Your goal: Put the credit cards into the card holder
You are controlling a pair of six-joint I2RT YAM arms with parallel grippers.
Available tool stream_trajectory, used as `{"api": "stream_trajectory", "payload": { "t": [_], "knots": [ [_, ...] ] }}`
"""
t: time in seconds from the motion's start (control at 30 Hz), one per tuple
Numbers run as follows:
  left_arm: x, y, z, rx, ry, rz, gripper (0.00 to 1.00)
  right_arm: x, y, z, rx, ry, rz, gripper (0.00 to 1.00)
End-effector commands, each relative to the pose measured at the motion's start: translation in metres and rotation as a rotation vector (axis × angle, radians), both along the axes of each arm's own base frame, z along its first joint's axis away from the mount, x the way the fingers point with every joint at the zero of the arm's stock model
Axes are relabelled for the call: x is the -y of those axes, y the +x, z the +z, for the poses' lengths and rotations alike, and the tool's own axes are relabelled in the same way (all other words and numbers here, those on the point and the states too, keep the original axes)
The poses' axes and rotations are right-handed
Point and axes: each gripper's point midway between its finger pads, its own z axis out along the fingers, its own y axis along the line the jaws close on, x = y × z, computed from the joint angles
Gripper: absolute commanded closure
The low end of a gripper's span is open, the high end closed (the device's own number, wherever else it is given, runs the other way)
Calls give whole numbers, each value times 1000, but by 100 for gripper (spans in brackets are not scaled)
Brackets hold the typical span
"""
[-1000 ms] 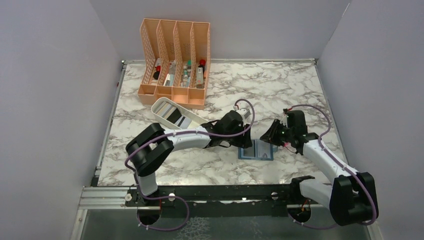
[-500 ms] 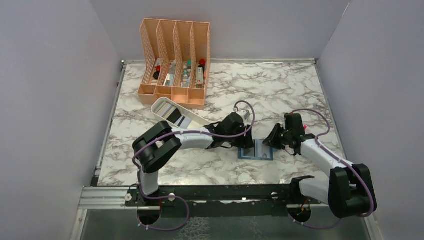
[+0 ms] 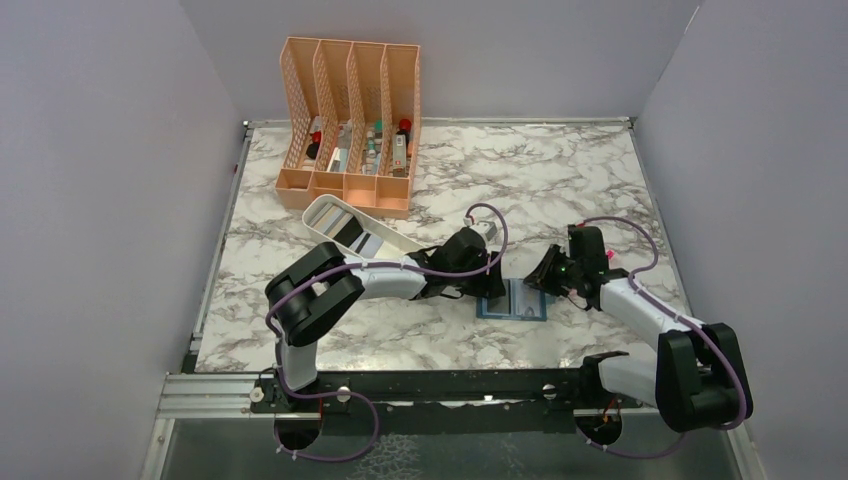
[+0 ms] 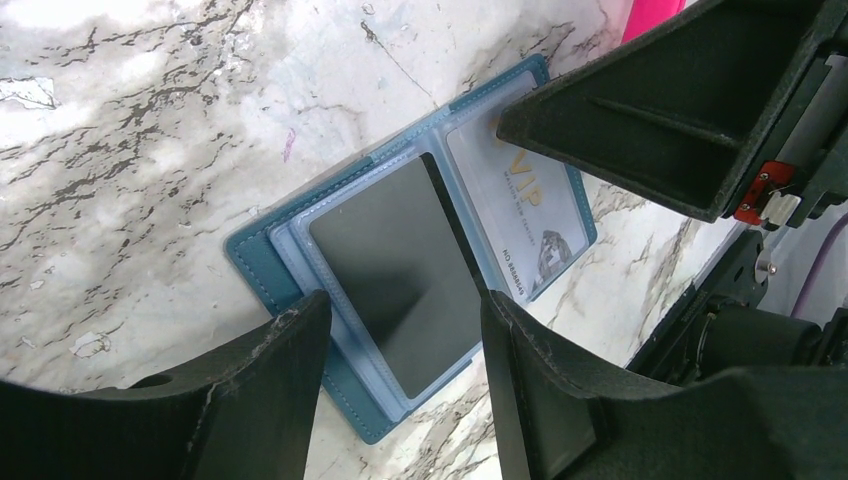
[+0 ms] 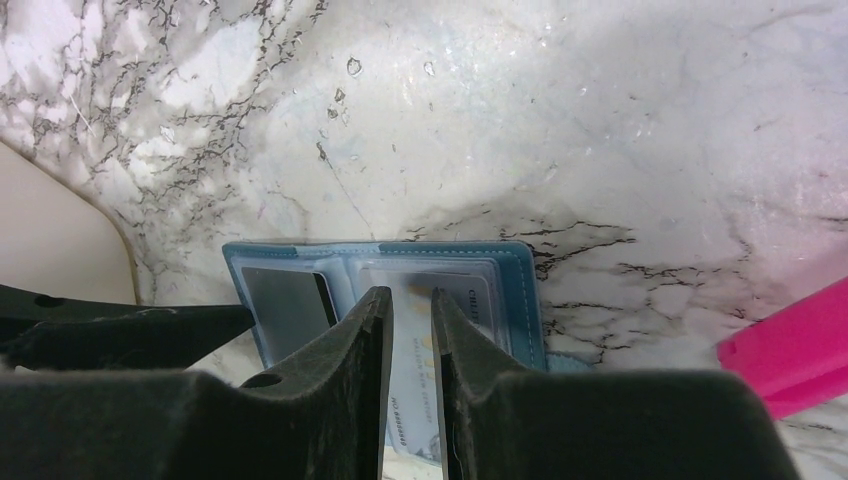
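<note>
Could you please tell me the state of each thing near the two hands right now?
card holder: open, lying flat.
dark card: seated in one pocket.
VIP card: at the other pocket; how far in is unclear.
left hand: open, empty, straddling the holder's edge.
right hand: nearly closed over the VIP card; grip unclear.

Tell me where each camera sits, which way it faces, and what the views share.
Top external: high behind the left arm and right arm, looking down on the table; both show whole.
Left wrist: on that wrist, facing down at the open card holder; own parted jaws frame it.
Right wrist: on that wrist, facing down at the card holder; own narrow-set jaws foreground.
Shared: all three see the card holder.
</note>
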Motion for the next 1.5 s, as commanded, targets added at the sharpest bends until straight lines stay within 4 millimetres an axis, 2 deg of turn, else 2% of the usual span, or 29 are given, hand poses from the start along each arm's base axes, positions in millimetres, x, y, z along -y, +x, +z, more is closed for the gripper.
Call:
{"api": "stream_trajectory", "payload": {
  "t": [0.0,0.27,0.47,0.67,0.9,1.07,1.33,1.47],
  "knots": [
    [1,-3,-6,-4,-7,6,40,3,-16,-18,-62,-20,7,74],
    [12,-6,-4,-43,-55,1,40,2,-18,-20,-68,-13,7,74],
    [31,-17,24,-88,-189,-36,40,-4,-28,-30,-95,30,6,74],
    [51,-25,52,-68,-253,-80,39,-5,-30,-30,-95,41,4,74],
    [55,-25,47,-65,-243,-80,39,-3,-29,-27,-89,34,-3,74],
    [51,-23,41,-45,-217,-72,39,3,-20,-14,-76,8,-51,74],
    [43,-14,26,-9,-128,-48,39,26,3,27,12,-93,-155,70],
    [40,-13,24,1,-103,-47,39,29,9,46,45,-105,-171,69]
  ]
}}
